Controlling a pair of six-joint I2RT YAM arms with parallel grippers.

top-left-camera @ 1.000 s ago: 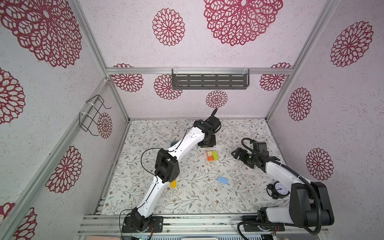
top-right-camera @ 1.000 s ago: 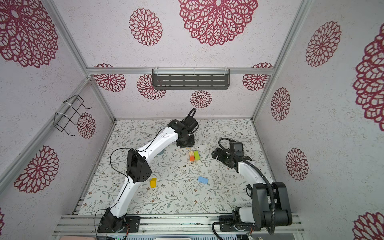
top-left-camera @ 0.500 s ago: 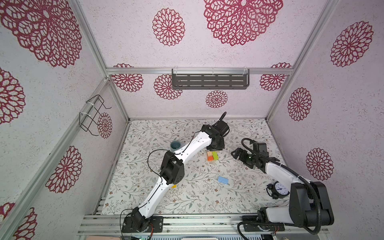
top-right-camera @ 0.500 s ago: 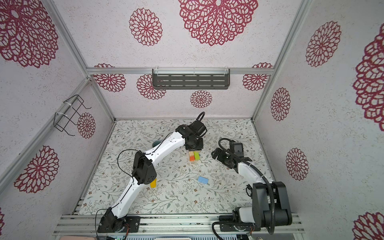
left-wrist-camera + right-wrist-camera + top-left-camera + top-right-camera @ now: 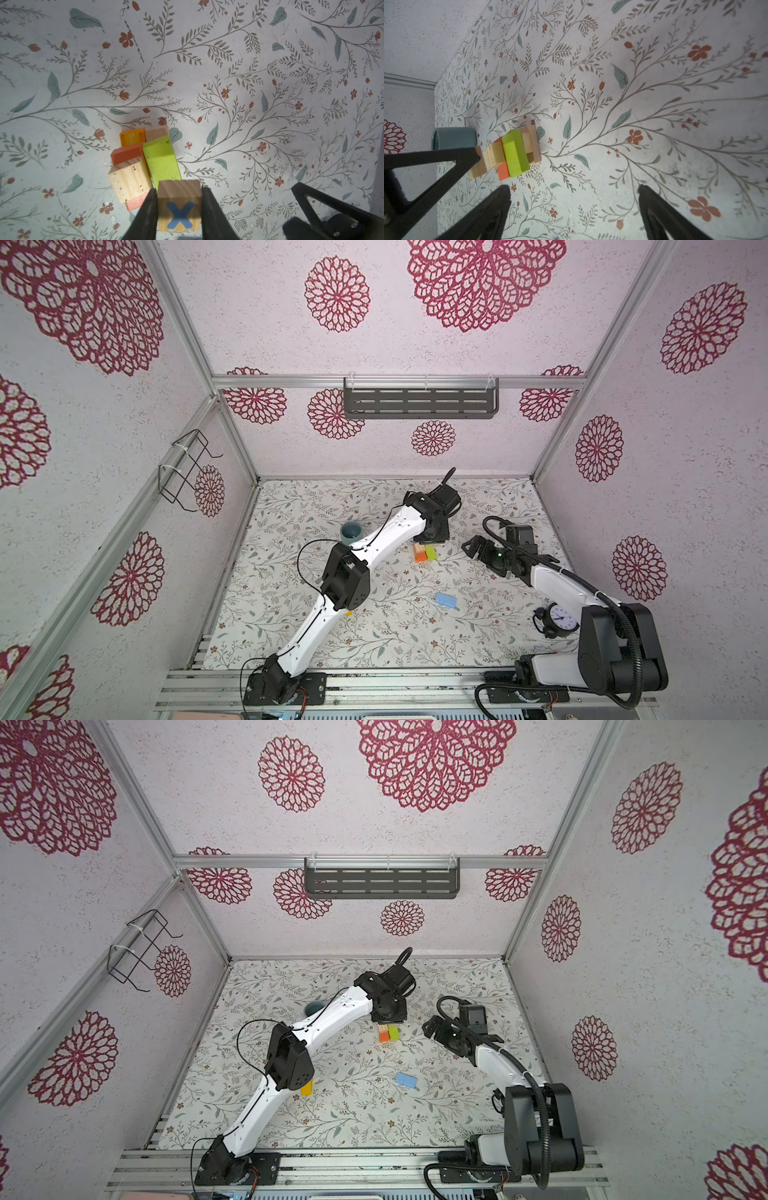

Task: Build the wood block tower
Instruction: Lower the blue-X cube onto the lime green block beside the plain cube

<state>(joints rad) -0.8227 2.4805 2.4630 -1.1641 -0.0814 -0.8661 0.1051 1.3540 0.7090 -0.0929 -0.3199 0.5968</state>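
**Top views.** The tower is a low cluster on the table, toward the back of the middle, with orange and green faces up. The left gripper hangs just behind it, and the wrist hides its jaws from above. The right gripper sits to the tower's right, apart from it. A blue block lies alone nearer the front. A yellow block peeks out from under the left arm's elbow. The teal cup stands left of the tower, and the alarm clock is by the right arm.

**Left wrist.** The jaws are narrow, clamped on a natural cube marked with a blue X. It is at the end of the green block, and I cannot tell whether they touch. A plain wood block sits alongside the green one, over a red-orange block.

**Right wrist.** The jaws are spread wide, gripping nothing, over the table. The tower is ahead, with the cup beyond it.
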